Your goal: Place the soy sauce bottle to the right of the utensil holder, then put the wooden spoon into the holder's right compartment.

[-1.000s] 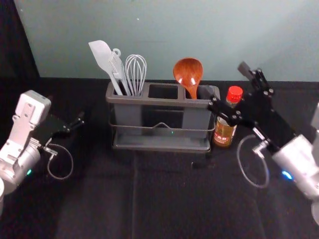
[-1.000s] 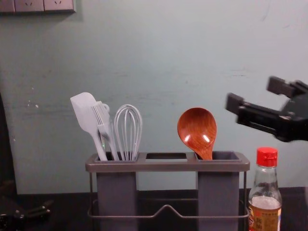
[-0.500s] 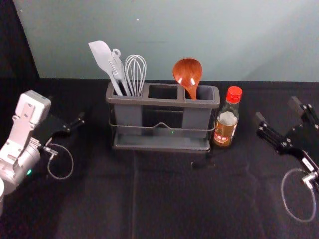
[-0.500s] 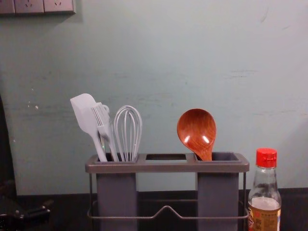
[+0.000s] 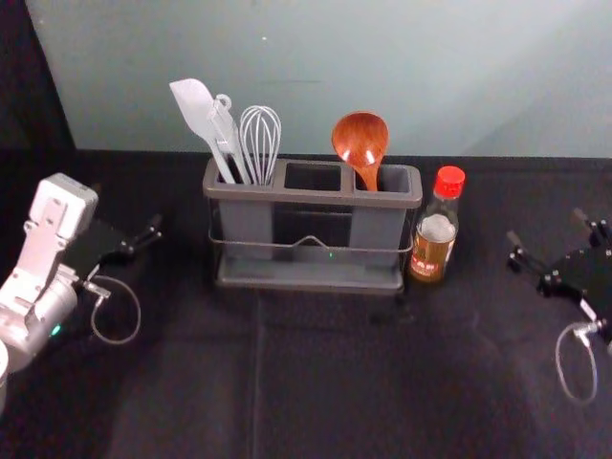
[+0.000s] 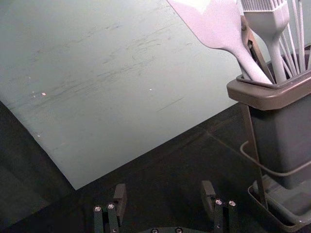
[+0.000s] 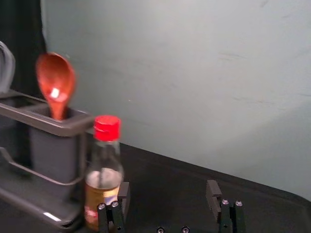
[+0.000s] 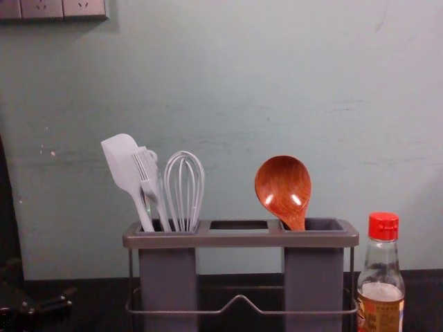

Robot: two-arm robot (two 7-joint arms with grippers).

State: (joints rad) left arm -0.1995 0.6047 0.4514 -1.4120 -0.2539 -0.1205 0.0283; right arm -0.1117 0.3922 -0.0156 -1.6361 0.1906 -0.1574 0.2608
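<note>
Your right gripper (image 5: 547,227) is spread open with nothing between its fingertips, out at the right over the table (image 5: 335,382), while your left gripper (image 5: 128,209) idles at the left, also open. Inward from the right one, you have the soy sauce bottle (image 5: 433,247) upright just beside the utensil holder's (image 5: 311,196) right end, then the wooden spoon (image 5: 360,141), bowl up, in its right compartment.

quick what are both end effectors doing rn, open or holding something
Left end effector: open, empty, left of the utensil holder.
Right end effector: open, empty, right of the soy sauce bottle.
</note>
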